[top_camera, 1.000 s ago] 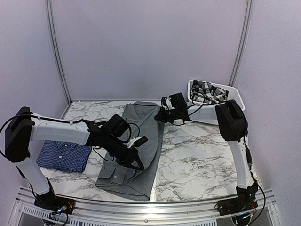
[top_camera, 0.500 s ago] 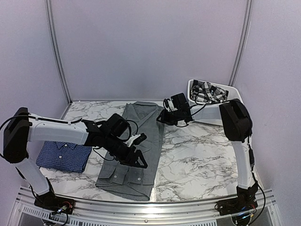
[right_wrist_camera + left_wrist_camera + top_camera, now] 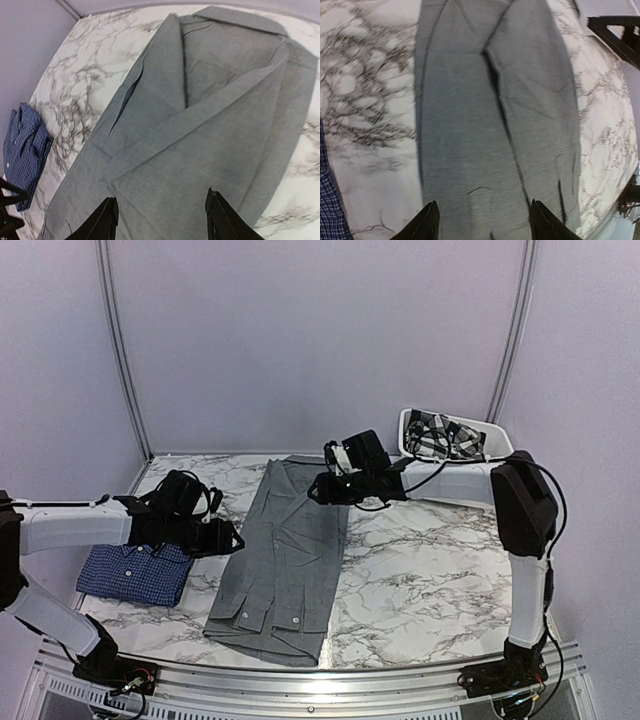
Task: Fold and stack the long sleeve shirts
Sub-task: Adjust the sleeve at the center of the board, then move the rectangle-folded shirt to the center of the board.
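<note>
The grey long sleeve shirt (image 3: 285,555) lies flat along the middle of the table, sleeves folded in, collar at the far end. The dark blue checked shirt (image 3: 135,572) rests folded at the left. My left gripper (image 3: 230,538) hovers open at the grey shirt's left edge, holding nothing. In the left wrist view the grey shirt (image 3: 490,125) fills the space beyond the left gripper (image 3: 484,222). My right gripper (image 3: 316,490) stands open just above the shirt's upper right part. The right wrist view shows grey cloth (image 3: 210,115) beneath the empty right gripper (image 3: 161,212), with the blue shirt (image 3: 25,145) far left.
A white basket (image 3: 500,445) holding plaid cloth (image 3: 440,435) stands at the back right corner. Purple walls close in the table on three sides. A metal rail (image 3: 300,680) runs along the near edge.
Both grippers have opened and let go of the grey shirt. The left arm has drawn back leftward off the shirt. The right gripper has shifted left over the collar end.
</note>
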